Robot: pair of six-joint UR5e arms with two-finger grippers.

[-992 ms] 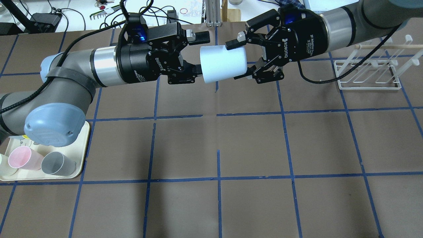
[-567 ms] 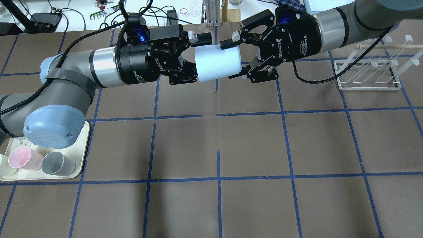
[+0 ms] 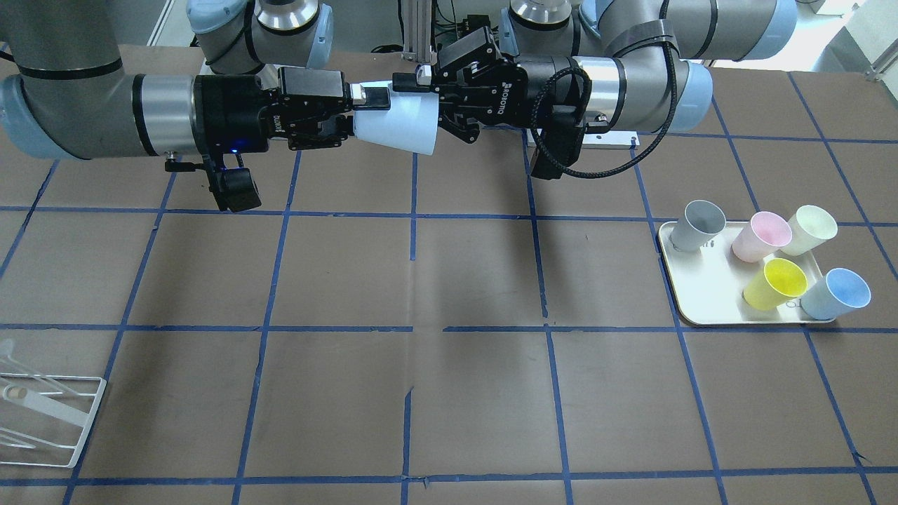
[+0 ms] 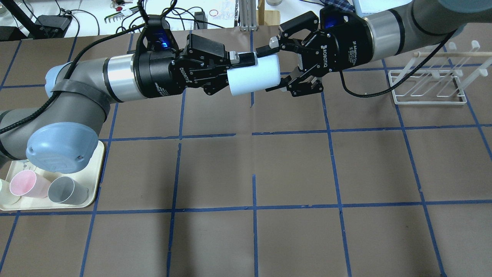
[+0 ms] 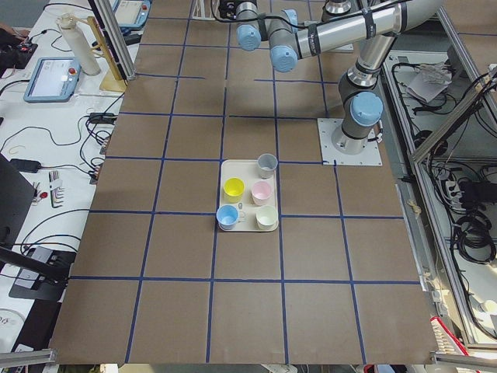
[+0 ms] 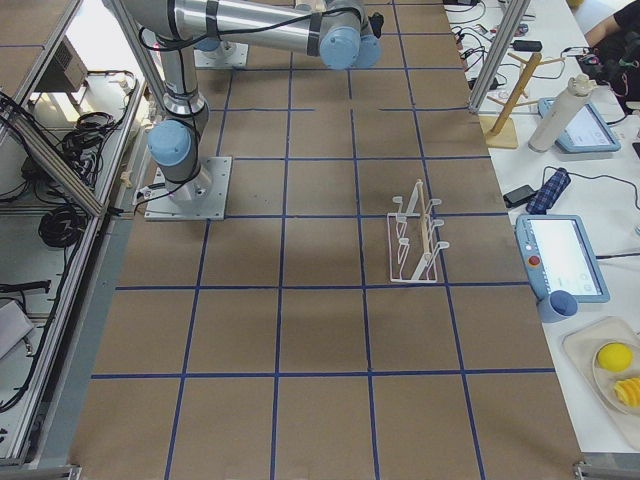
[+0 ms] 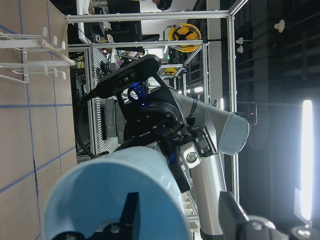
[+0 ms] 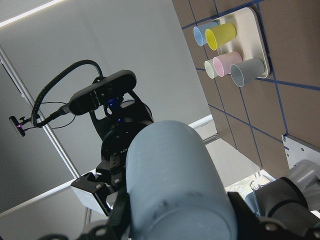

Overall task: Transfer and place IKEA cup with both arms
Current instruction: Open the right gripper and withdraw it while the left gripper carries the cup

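The light blue IKEA cup [image 4: 253,77] lies on its side in the air above the brown bench [image 4: 292,169], about midway between the bench's left and right ends. Its wide rim faces the left gripper [image 4: 240,70] and its base faces the right gripper [image 4: 268,70].

The right gripper is clamped across the base end, with one finger [image 4: 265,50] on the far side of the wall and the other on the near side.

The left gripper straddles the rim. In the left wrist view one finger sits inside the open mouth and the other outside the wall. The pictures do not settle whether those fingers are pressing on the wall, so its grasp cannot be told.

Near the bench's left end a cream tray [image 3: 701,308] carries five upright cups:
- a grey cup [image 3: 701,223]
- a pink cup [image 3: 761,235]
- a cream cup [image 3: 810,230]
- a yellow cup [image 3: 775,282]
- a second blue cup [image 3: 838,293], which stands at the tray's corner nearest the operators' edge

A white wire rack [image 4: 426,86] stands near the corner where the bench's right end meets the operators' edge.
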